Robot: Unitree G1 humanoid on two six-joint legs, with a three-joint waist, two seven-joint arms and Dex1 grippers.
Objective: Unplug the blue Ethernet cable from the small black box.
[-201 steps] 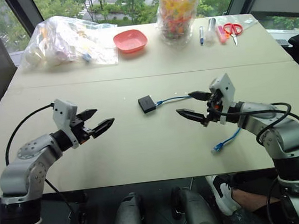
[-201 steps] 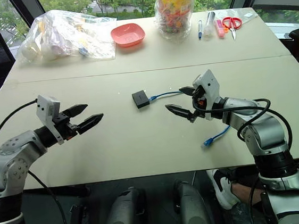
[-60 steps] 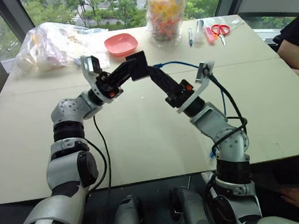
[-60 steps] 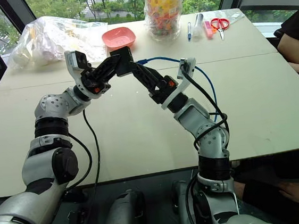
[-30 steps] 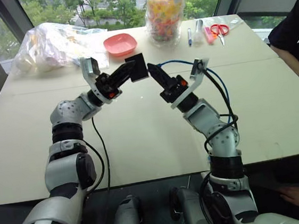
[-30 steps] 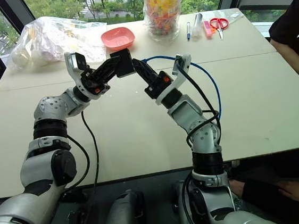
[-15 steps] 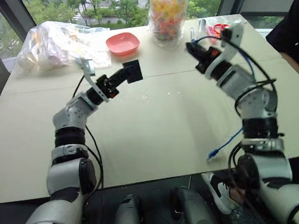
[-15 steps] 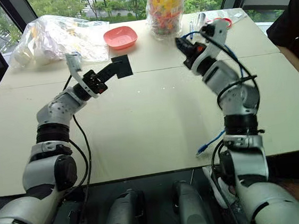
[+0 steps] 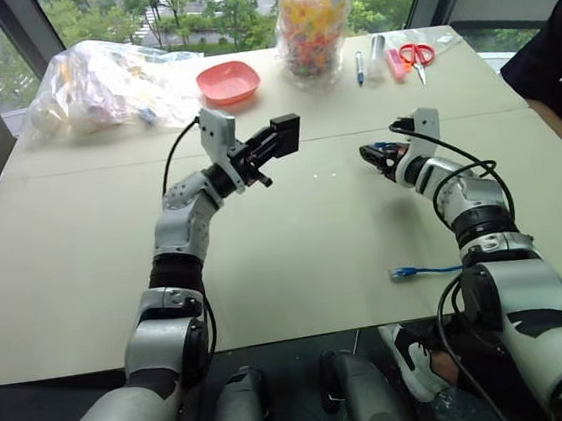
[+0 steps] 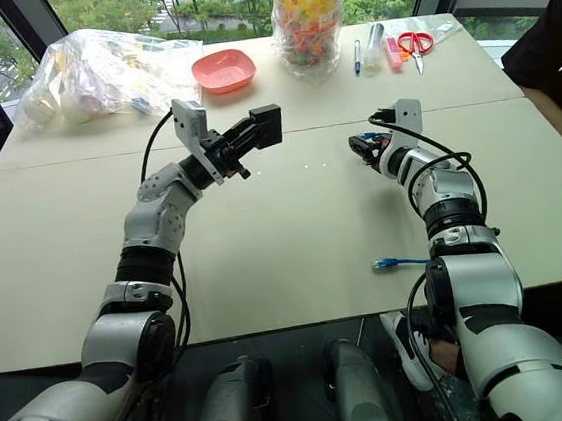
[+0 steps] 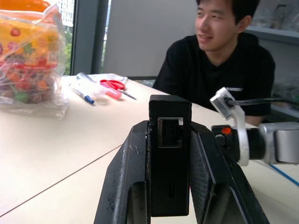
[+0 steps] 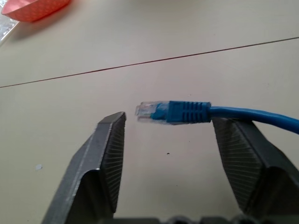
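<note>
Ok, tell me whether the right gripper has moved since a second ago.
Yes. The right gripper has swung away from the black box, back toward the front edge and down toward the table, measured against the pink bowl.

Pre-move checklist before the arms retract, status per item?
1. Cable out of box: ok, the port is empty.
2. Left gripper shut on box: ok, fingers clamp both sides.
3. Right gripper open: ok, plug lies loose between the fingers.
4. Cable's other end on the table: ok, near the front edge.
5. Person away from the arms: cannot tell, seated at the table's right side.
</note>
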